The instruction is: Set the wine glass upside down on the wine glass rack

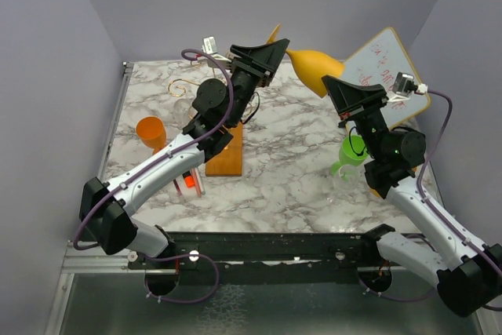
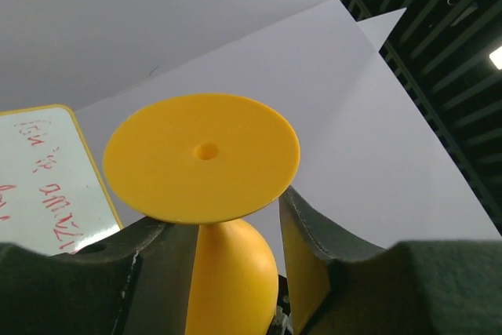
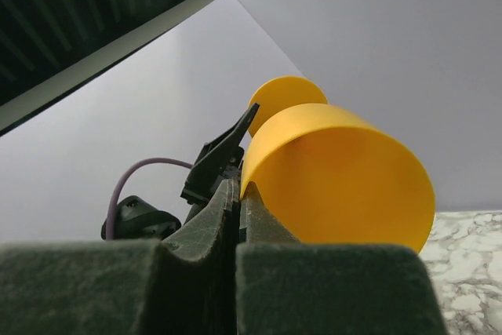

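Observation:
The yellow plastic wine glass (image 1: 314, 68) hangs sideways in the air over the far middle of the table, with its foot (image 2: 202, 158) toward the back wall. My right gripper (image 1: 333, 85) is shut on the rim of the bowl (image 3: 337, 178), and its own view shows the rim pinched at the gripper (image 3: 240, 187). My left gripper (image 1: 269, 49) straddles the stem just under the foot; in its own view the left gripper (image 2: 227, 213) is open, with a gap at one finger. The wine glass rack's gold wire (image 1: 185, 87) and wooden base (image 1: 226, 156) lie below the left arm, mostly hidden.
An orange cup (image 1: 150, 132) stands at the left. A green glass (image 1: 352, 152) stands under the right arm. A whiteboard (image 1: 390, 64) leans at the back right. Small red and white items (image 1: 189, 182) lie beside the rack's base.

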